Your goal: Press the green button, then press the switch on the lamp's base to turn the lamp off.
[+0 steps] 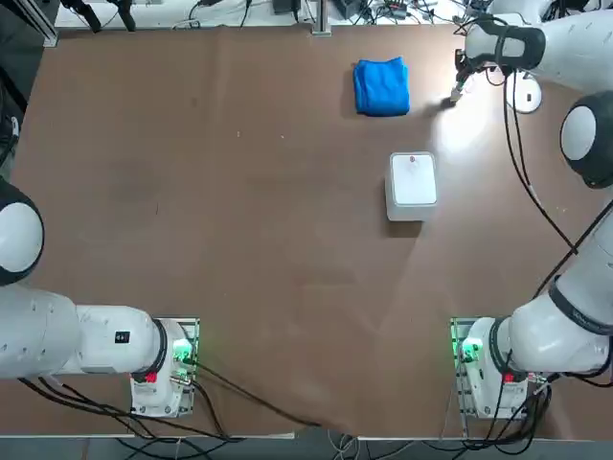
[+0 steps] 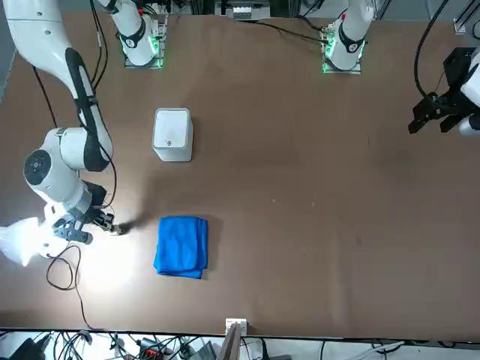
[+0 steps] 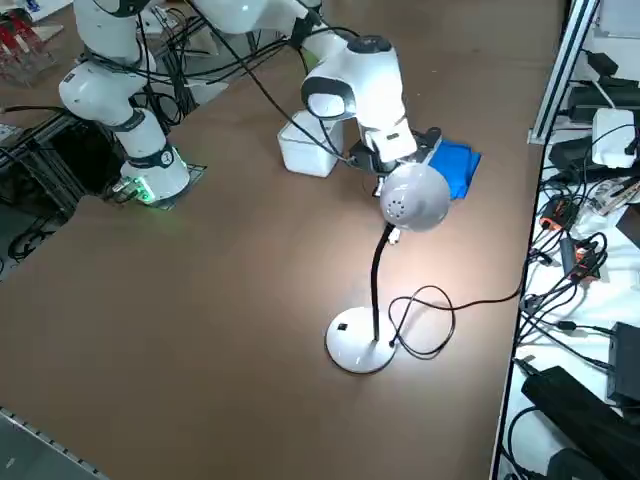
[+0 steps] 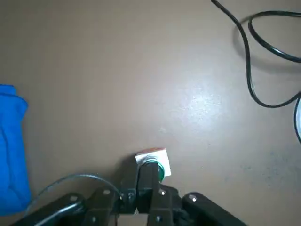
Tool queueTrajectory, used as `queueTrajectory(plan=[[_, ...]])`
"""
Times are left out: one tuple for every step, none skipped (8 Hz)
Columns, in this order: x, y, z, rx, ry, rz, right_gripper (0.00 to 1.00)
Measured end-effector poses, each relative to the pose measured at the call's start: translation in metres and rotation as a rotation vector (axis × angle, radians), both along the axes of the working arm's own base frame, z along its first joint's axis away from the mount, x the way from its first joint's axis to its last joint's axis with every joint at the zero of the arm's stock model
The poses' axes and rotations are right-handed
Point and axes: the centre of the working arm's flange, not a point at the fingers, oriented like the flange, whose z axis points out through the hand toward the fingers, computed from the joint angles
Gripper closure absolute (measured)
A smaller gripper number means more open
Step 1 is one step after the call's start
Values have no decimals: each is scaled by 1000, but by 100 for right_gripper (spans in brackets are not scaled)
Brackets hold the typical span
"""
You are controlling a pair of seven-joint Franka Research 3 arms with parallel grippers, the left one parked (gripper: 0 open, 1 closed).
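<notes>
My right gripper [image 4: 149,168] is shut, and its joined fingertips rest against the green button [image 4: 162,171], a small white stub with a green cap. From overhead the gripper [image 1: 461,84] hangs at the far right of the table, over the button [image 1: 454,99] and just right of the blue cloth. The lamp [image 3: 414,197] is lit and throws a bright patch on the table. The lamp's base [image 3: 360,343], a white disc, carries the switch [image 3: 342,325], a small dark mark, at some distance from the gripper. In the right side view the lamp head hides the fingertips.
A folded blue cloth [image 1: 382,86] lies left of the button. A white square box [image 1: 413,184] stands nearer the middle of the table. The lamp's black cord [image 4: 254,52] loops on the table beside the base [image 1: 527,94].
</notes>
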Motion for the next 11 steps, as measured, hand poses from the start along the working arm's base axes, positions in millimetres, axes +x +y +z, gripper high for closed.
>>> queueTrajectory(plan=[[2,0,7,0,12,0,99],[3,0,23,-1,26,-1,99],[2,0,44,-1,41,-2,99],[-4,0,69,-2,62,-2,99],[-11,-1,93,-3,86,-4,99],[-21,-4,116,-4,116,-10,99],[-32,-15,135,-5,153,-27,99],[-43,-34,153,-4,183,-58,99],[-53,-59,165,-3,199,-92,99],[-63,-92,171,-2,206,-108,99],[-72,-129,169,0,213,-105,99]])
